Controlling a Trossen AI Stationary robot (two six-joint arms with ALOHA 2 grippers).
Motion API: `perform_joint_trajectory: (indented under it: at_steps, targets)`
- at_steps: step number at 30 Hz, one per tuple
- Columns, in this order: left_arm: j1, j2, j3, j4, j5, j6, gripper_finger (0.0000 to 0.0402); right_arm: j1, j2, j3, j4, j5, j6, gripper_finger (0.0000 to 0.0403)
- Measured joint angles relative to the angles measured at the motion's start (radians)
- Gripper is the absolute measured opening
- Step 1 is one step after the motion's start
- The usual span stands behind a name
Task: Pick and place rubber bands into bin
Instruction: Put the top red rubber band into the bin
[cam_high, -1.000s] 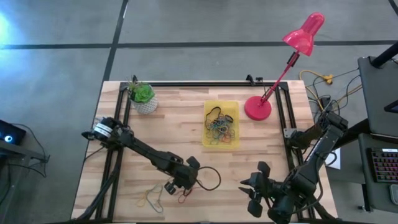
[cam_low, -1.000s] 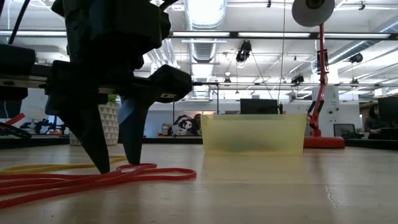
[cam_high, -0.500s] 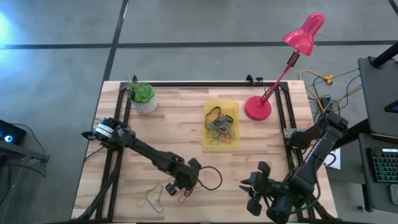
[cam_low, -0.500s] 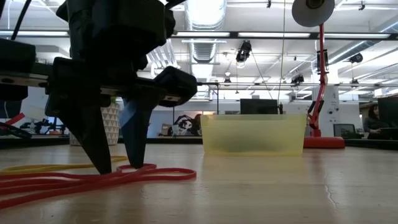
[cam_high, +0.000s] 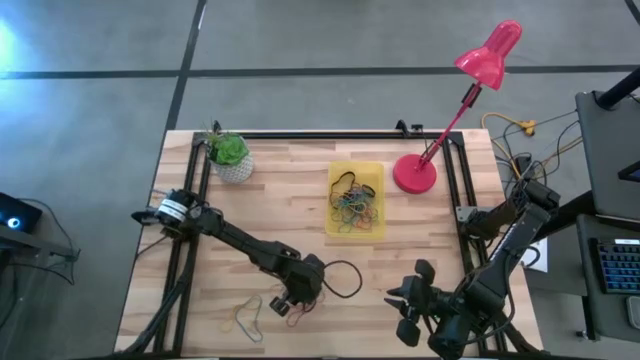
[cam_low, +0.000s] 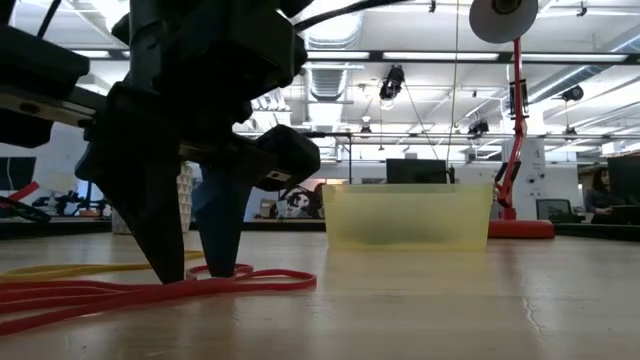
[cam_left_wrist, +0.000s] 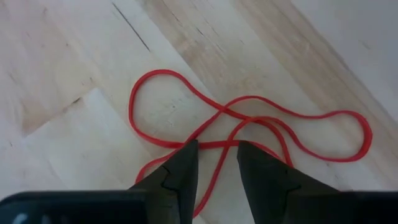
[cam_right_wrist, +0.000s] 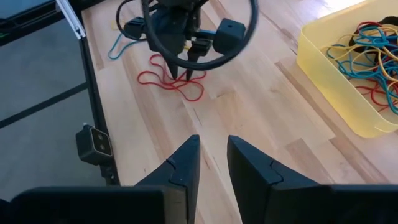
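Pale wooden planks make up the counter (cam_high: 300, 215), framed by black rails, with an open-ceilinged workshop visible beyond it in the low view. Taking the yellow bin (cam_high: 356, 199) as landmark: it sits near the counter's middle toward the far edge and holds a tangle of rubber bands (cam_high: 354, 205) in blue, yellow, red, green and black. Just right of the bin stands a pink desk lamp (cam_high: 440, 130); well to its left is a small white pot with a green plant (cam_high: 230, 157).

On the near side of the bin and to its left, the left tool (cam_left_wrist: 217, 163) points down at a red rubber band (cam_left_wrist: 249, 127) lying looped on the wood; its fingers (cam_low: 160, 225) stand a little apart with their tips at the counter, straddling a strand, not yet clamped on it. A yellow and a blue rubber band (cam_high: 245, 316) lie just left of the red one.

The right tool (cam_right_wrist: 212, 163) waits near the counter's front right corner, well apart from the bin, fingers slightly apart and holding nothing.
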Motion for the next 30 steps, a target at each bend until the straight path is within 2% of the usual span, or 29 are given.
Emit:
perform_joint_trajectory:
  at_steps: [7,16,21,26,30]
  targets:
    - [0.020,-0.003,-0.003,-0.007,0.031,-0.009,0.0085,0.000,0.000,0.000,0.000,0.000,-0.003,0.0068]
    - [0.020,-0.003,-0.022,-0.001,0.021,-0.003,0.0005,0.000,0.000,0.000,0.000,-0.006,-0.001,0.0068]
    - [0.019,-0.021,-0.014,-0.010,-0.009,-0.010,0.0001,0.000,0.000,0.000,0.000,-0.007,0.000,0.0063]
    - [0.030,-0.090,-0.005,-0.012,-0.032,-0.010,0.0000,0.000,0.000,0.000,0.000,-0.009,-0.004,0.0066]
    - [0.048,-0.150,-0.016,-0.026,-0.120,-0.011,0.0000,0.000,0.000,-0.001,0.000,-0.010,-0.007,0.0062]
